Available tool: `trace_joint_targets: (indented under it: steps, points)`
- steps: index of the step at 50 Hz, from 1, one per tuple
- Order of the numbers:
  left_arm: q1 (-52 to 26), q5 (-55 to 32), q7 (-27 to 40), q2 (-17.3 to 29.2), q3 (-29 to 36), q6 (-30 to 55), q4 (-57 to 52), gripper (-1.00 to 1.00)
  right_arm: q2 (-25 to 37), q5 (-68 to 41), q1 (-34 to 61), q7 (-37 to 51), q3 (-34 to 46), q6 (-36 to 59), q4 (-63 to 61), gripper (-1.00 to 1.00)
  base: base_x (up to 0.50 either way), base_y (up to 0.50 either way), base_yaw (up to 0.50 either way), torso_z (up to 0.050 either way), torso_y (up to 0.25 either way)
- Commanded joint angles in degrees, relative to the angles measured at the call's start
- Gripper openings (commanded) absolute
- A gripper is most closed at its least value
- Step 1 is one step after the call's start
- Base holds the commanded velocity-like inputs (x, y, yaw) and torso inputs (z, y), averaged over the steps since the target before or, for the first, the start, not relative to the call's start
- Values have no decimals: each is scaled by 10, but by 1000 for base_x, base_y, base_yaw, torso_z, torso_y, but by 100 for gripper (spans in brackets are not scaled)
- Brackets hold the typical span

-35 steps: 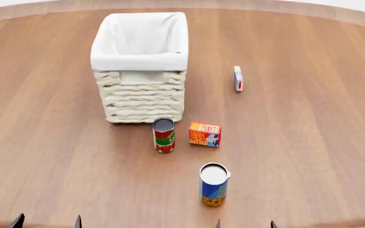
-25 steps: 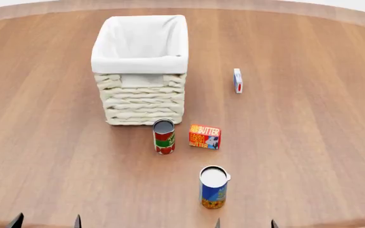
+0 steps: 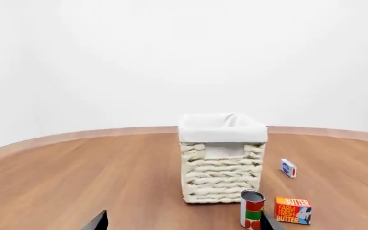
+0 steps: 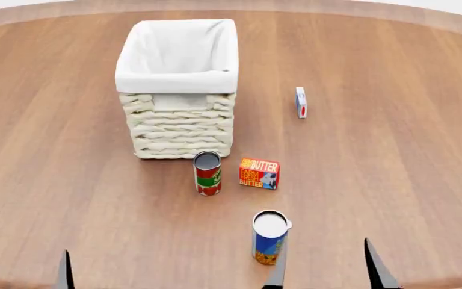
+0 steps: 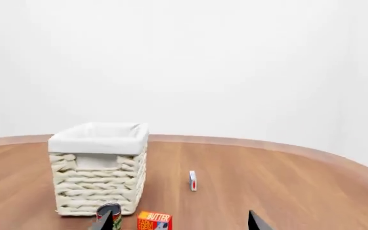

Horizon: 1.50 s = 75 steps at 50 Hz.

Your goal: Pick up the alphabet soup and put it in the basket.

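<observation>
Right tool (image 4: 323, 265) sits at near edge, fingers apart, empty; left tool (image 4: 20, 268) likewise apart. Soup can (image 4: 269, 236) stands upright on counter (image 4: 391, 168), just left of right tool, basket (image 4: 178, 84) farther off, so right arm's closer.

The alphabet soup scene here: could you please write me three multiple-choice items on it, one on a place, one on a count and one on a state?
1. Where does the alphabet soup stand?
A. inside the basket
B. on the table, nearer the robot than the butter box
C. against the small white box

2. How many cans are on the table?
A. one
B. two
C. four

3. What is in the basket?
A. nothing but its liner
B. a can
C. the butter box

Answers:
1 B: it stands alone, with the butter box beyond it.
2 B: only the alphabet soup and the red-and-green can.
3 A: the head view shows only white cloth inside.
</observation>
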State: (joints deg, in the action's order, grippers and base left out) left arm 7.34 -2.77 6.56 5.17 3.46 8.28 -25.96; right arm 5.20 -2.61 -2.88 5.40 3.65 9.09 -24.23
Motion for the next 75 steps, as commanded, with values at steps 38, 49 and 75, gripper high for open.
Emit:
trace_joint_targets:
  steps: [38,49,75]
  points:
    - [72,-3,54,43,19,68,-270,100,39,-33,-15,40,16,106,-233,100,219,0,0,0,0]
    - [74,-1,62,47,26,66,-269,100,43,-37,-15,47,18,101,-228,100,500,0,0,0,0]
    - [75,-6,74,59,37,57,-262,100,55,-39,-21,62,24,85,-224,100,385,11,0,0,1]
